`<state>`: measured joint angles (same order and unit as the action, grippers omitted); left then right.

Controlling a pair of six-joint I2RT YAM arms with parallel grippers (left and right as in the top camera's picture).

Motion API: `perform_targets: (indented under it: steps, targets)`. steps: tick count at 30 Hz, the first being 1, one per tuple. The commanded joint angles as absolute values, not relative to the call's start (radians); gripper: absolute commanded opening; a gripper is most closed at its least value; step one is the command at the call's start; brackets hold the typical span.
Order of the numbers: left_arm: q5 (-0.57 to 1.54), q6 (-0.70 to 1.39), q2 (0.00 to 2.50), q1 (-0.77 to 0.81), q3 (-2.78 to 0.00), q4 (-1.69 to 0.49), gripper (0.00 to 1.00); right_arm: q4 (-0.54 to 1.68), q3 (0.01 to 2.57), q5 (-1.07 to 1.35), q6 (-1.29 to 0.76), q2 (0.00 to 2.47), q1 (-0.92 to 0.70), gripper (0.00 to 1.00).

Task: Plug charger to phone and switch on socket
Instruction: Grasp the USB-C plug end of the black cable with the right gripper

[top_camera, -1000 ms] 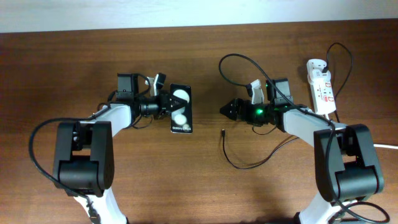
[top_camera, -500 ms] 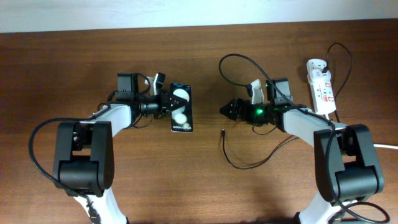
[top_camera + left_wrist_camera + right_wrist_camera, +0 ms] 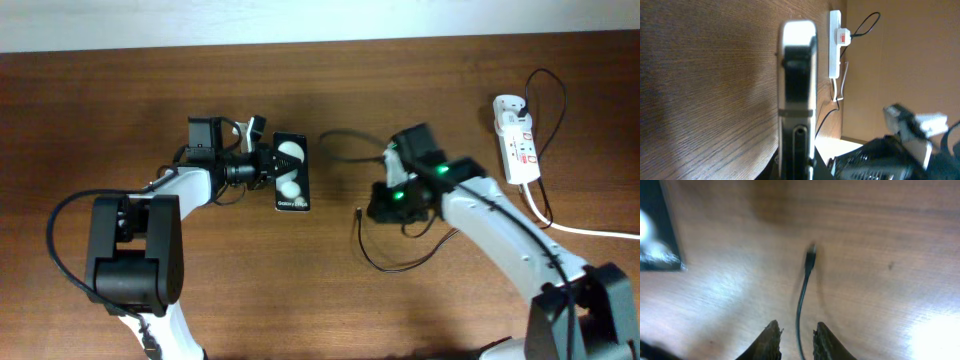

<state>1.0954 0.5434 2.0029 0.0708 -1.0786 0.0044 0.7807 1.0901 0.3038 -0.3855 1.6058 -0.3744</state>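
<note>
The phone [image 3: 291, 172], a black slab with two white blobs, lies left of centre, and my left gripper [image 3: 267, 169] is shut on its left side. In the left wrist view the phone [image 3: 797, 90] shows edge-on between the jaws. The charger [image 3: 362, 238] is a thin black cable whose connector tip [image 3: 358, 212] rests on the wood right of the phone. My right gripper [image 3: 797, 339] hangs over the charger [image 3: 801, 305]. Its jaws are open a little and are well above the cable, behind the tip [image 3: 811, 257]. The white socket [image 3: 515, 140] lies at far right.
A thick white cord [image 3: 590, 232] runs from the socket off the right edge. More black cable loops [image 3: 345, 135] near the socket [image 3: 545, 85] and behind my right arm. The table's far edge [image 3: 320, 45] meets a pale wall.
My right arm has moved up and back over the cable, and its wide jaws have narrowed above it. The left gripper and phone have not moved.
</note>
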Motion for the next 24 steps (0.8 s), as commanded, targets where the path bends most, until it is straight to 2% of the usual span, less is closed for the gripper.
perform_targets:
  steps: [1,3,9,11,14,18,22,24]
  targets:
    - [1.119,0.550,1.987,0.067,-1.079,0.008,0.00,0.772,1.087,0.053,-0.454,1.657,-0.511,0.37]
    - [1.119,0.557,1.987,0.067,-1.079,0.007,0.00,0.733,1.087,-0.064,-0.459,1.725,-0.602,0.39]
    - [1.118,0.569,1.987,0.067,-1.079,0.008,0.00,0.654,1.088,-0.092,-0.481,1.821,-0.614,0.39]
    - [1.118,0.568,1.987,0.067,-1.079,0.007,0.00,0.620,1.088,-0.108,-0.480,1.832,-0.614,0.33]
    - [1.118,0.569,1.987,0.067,-1.079,0.008,0.00,0.621,1.088,-0.118,-0.480,1.849,-0.614,0.30]
    - [1.118,0.568,1.987,0.067,-1.079,0.008,0.00,0.631,1.087,-0.125,-0.481,1.849,-0.614,0.22]
    - [1.118,0.569,1.987,0.067,-1.079,0.008,0.00,0.624,1.087,-0.125,-0.481,1.853,-0.614,0.09]
    - [1.118,0.569,1.987,0.067,-1.079,0.011,0.00,0.623,1.087,-0.125,-0.481,1.853,-0.614,0.08]
